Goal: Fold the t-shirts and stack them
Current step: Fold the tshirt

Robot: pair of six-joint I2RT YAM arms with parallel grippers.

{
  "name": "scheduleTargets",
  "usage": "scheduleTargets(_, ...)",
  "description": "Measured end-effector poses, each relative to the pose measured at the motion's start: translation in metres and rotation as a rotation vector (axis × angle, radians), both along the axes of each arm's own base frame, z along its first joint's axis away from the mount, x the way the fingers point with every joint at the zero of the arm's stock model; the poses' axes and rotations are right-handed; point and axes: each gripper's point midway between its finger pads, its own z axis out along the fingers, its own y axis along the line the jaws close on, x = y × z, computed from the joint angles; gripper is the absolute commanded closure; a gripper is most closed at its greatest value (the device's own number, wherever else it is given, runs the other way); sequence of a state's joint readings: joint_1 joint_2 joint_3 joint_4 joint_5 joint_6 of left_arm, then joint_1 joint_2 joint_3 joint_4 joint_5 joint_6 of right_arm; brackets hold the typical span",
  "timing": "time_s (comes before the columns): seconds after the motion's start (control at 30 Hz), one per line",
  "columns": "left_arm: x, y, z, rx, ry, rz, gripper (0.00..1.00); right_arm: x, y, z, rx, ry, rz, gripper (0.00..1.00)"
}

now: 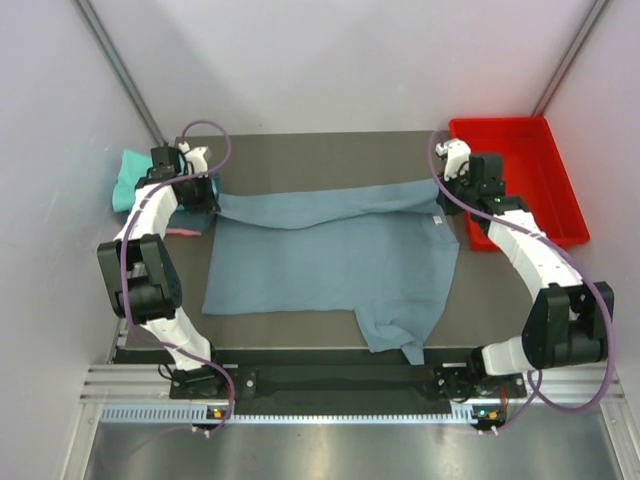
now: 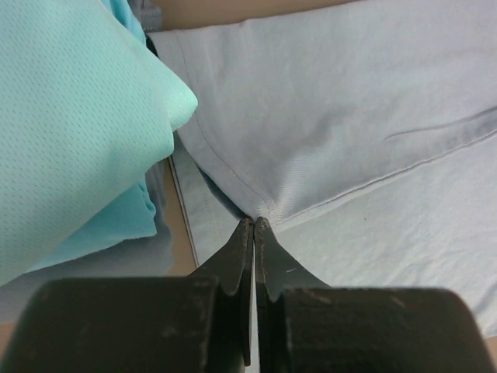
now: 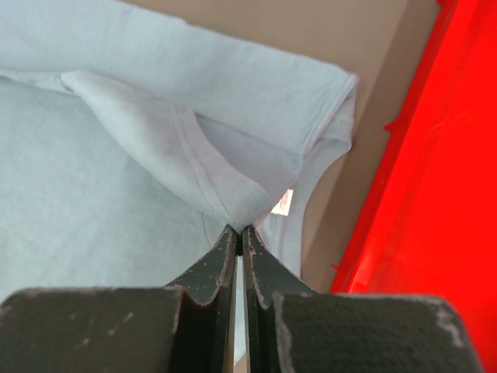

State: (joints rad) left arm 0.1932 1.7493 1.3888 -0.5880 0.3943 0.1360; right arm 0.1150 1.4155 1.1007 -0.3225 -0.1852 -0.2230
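Observation:
A dusty grey-blue t-shirt (image 1: 330,262) lies spread on the dark table, its far edge folded forward into a band, one sleeve hanging toward the near edge. My left gripper (image 1: 203,196) is shut on the shirt's left hem corner (image 2: 256,203). My right gripper (image 1: 462,190) is shut on the shirt's right edge (image 3: 237,203), beside the small white neck label (image 3: 284,202). A bright teal t-shirt (image 1: 128,178) lies bunched at the far left; it also shows in the left wrist view (image 2: 70,132).
A red plastic tray (image 1: 535,175) stands at the far right, close beside my right gripper; its wall shows in the right wrist view (image 3: 435,186). White walls enclose the table on three sides.

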Motion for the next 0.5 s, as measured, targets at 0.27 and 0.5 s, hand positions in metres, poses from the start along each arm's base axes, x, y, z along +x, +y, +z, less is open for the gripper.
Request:
scheduleTargets(0.27,-0.007,-0.001,-0.006,-0.007,0.033,0.008,0.93,-0.018,0.001,-0.018,0.011,0.051,0.004,0.99)
scheduleTargets(0.5,-0.023,-0.003,-0.009,-0.033,0.093,0.058,0.73,-0.030,0.001,-0.015,0.015,0.066,0.010,0.52)
